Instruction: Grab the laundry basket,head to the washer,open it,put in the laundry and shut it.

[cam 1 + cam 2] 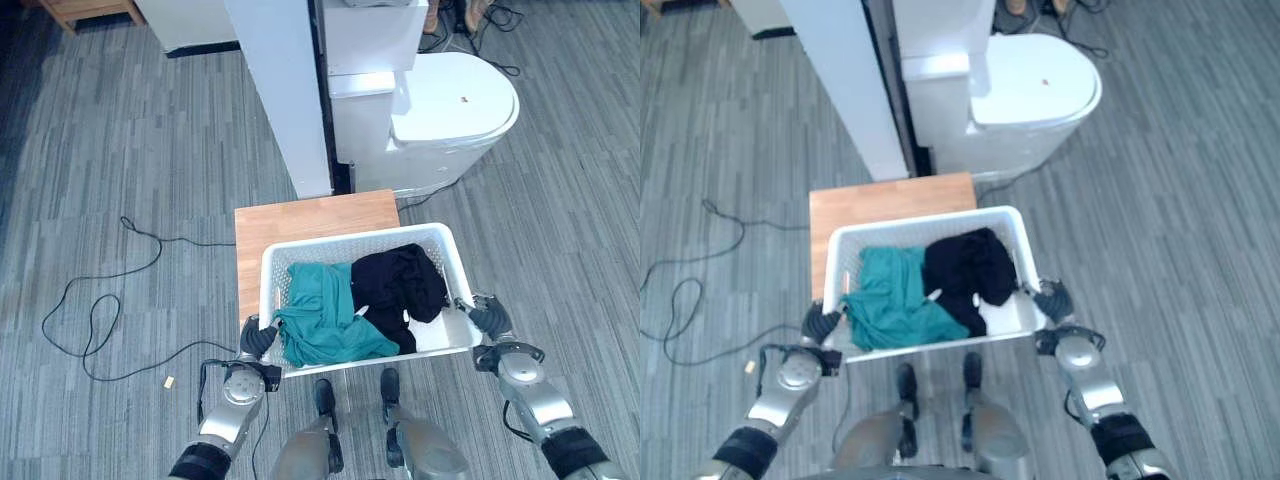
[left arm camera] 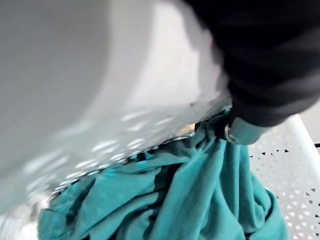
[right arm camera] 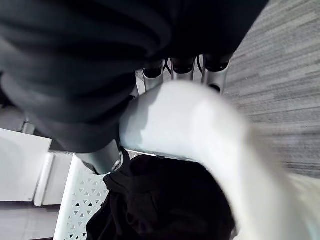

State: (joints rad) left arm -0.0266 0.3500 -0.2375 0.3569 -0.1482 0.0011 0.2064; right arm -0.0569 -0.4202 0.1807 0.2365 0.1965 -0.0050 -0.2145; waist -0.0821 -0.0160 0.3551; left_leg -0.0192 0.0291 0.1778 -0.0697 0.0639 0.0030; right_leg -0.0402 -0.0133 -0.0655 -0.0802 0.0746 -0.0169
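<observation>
A white perforated laundry basket (image 1: 350,241) is held between my two hands, its far half over a small wooden table (image 1: 300,218). Inside lie a teal garment (image 1: 322,318) on the left and a black garment (image 1: 400,284) on the right. My left hand (image 1: 255,341) grips the basket's left rim (image 2: 125,100), with its thumb (image 2: 245,133) hooked inside against the teal cloth (image 2: 190,200). My right hand (image 1: 490,318) is shut on the right rim (image 3: 185,120): its fingers (image 3: 182,67) curl over the outside and its thumb (image 3: 107,156) sits inside by the black cloth (image 3: 165,200).
A white toilet-like fixture with a shut lid (image 1: 450,110) stands beyond the table at the right. A tall white panel (image 1: 285,90) rises behind the table's far left. A small tan scrap (image 1: 169,381) lies on the grey plank floor at my left.
</observation>
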